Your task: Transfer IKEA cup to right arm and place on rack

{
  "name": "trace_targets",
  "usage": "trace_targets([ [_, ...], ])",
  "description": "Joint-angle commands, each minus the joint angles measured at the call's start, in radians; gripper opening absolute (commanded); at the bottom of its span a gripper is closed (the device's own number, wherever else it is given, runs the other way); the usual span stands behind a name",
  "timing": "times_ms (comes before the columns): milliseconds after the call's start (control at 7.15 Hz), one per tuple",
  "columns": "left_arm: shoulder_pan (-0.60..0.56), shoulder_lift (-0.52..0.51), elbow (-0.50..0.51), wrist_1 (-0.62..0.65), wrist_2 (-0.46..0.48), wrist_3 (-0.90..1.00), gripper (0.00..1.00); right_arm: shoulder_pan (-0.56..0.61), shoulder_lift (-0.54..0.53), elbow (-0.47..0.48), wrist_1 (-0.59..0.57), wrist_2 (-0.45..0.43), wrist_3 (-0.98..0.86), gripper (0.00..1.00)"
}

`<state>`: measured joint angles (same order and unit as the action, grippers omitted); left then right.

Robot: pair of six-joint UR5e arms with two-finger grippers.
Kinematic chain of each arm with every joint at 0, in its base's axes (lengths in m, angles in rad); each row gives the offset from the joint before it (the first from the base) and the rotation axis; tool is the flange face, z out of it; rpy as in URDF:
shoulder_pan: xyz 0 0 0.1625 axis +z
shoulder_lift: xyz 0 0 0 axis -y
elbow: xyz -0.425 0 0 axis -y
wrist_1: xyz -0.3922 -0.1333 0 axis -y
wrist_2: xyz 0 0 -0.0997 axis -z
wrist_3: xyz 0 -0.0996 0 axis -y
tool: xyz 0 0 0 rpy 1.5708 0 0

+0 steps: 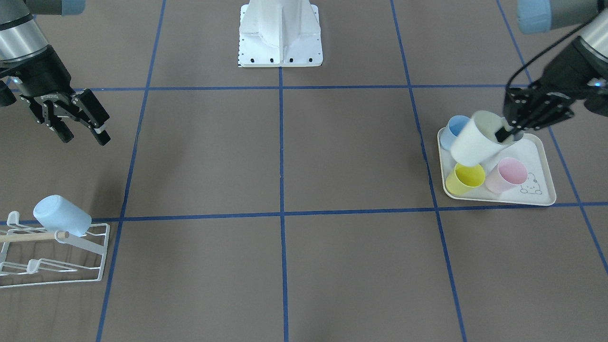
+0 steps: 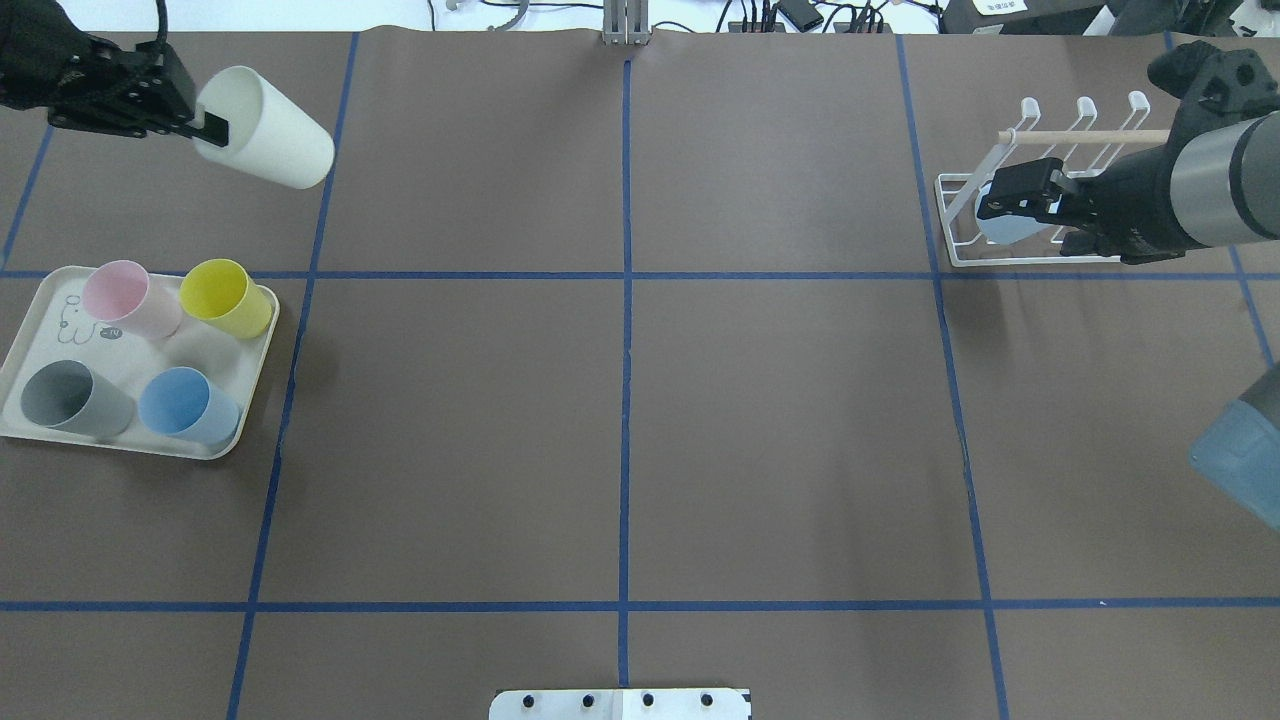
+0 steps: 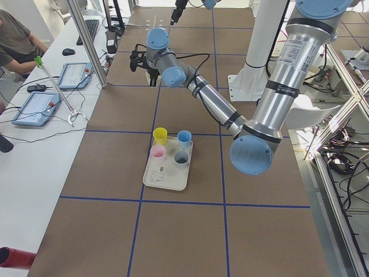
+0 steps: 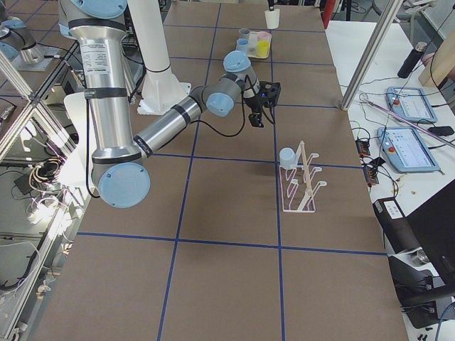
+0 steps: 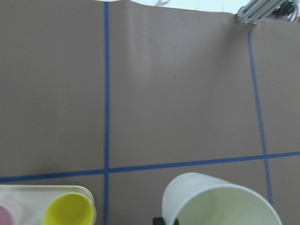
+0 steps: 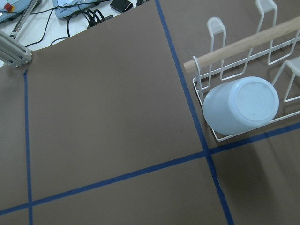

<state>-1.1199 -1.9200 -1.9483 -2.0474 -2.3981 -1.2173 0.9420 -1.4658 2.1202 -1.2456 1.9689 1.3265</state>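
Left gripper (image 2: pixel 205 128) pinches the cream cup (image 2: pixel 268 140) by its rim, one finger inside, tilted aloft above the tray (image 2: pixel 60 432). Carry it away from the tray with the wall exposed, so the empty, wide-open right gripper (image 1: pixel 85 135) can grasp it squarely.

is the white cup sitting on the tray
No, the left gripper holds the white cup by its rim in the air, away from the tray.

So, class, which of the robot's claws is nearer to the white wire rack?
Right. The right claw hovers beside the rack; the left claw holds a white cup at the table's opposite end, by the tray.
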Motion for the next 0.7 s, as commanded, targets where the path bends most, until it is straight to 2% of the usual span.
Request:
trace_targets([
  [0,0.090,-0.019,0.063,-0.547,0.046,-0.528,0.00,0.009,0.002,0.032,0.002,0.050,0.016,1.00],
  [140,0.192,-0.074,0.104,-0.717,0.221,-0.724,0.00,0.006,0.010,0.040,0.012,0.057,0.075,1.00],
  [280,0.344,-0.108,0.114,-0.802,0.466,-0.842,0.00,0.006,0.050,0.041,0.015,0.057,0.174,1.00],
  [420,0.458,-0.128,0.112,-0.867,0.638,-0.861,0.00,0.004,0.097,0.043,0.015,0.056,0.251,1.00],
  [560,0.518,-0.131,0.129,-0.973,0.763,-0.889,0.00,0.003,0.154,0.038,0.017,0.056,0.349,1.00],
])
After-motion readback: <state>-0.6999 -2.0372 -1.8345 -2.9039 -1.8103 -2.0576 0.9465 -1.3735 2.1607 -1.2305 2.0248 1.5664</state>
